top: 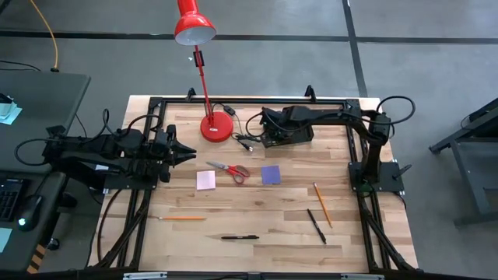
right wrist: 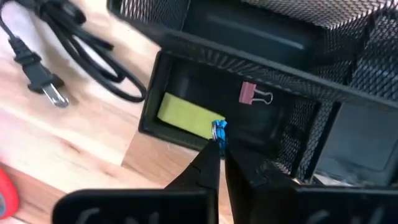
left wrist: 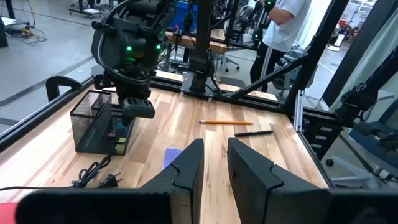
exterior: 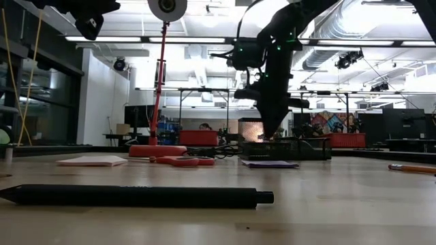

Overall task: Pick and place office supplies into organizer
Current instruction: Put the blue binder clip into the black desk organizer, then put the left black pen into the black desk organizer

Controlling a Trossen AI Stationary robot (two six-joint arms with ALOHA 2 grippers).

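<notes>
The black mesh organizer [right wrist: 267, 59] stands at the table's far middle, beside the red lamp's base. My right gripper [right wrist: 221, 150] points down over it, shut on a small blue clip [right wrist: 219, 130]. Below lie a yellow pad [right wrist: 183, 115] and a pink clip [right wrist: 255, 94] inside one compartment. On the table lie red-handled scissors [top: 230, 169], a pink pad [top: 205, 180], a purple pad [top: 271, 174], two orange pencils [top: 180, 218] [top: 322, 204] and two black pens [top: 240, 237] [top: 316, 225]. My left gripper [left wrist: 214, 158] waits open at the table's left side. My right gripper pinches the small blue clip between its two fingertips [right wrist: 210, 158], only at their free ends. The fingers come from above, pointing steeply down. The clip [right wrist: 219, 134] sticks out past the tips, lifted clear over the compartment that holds the yellow pad.
A red desk lamp's base [top: 218, 127] stands left of the organizer, and its black cable and plug [right wrist: 43, 84] lie on the wood between them. A black frame rail [top: 249, 102] runs along the table's far edge. A person stands beyond the table [left wrist: 283, 25].
</notes>
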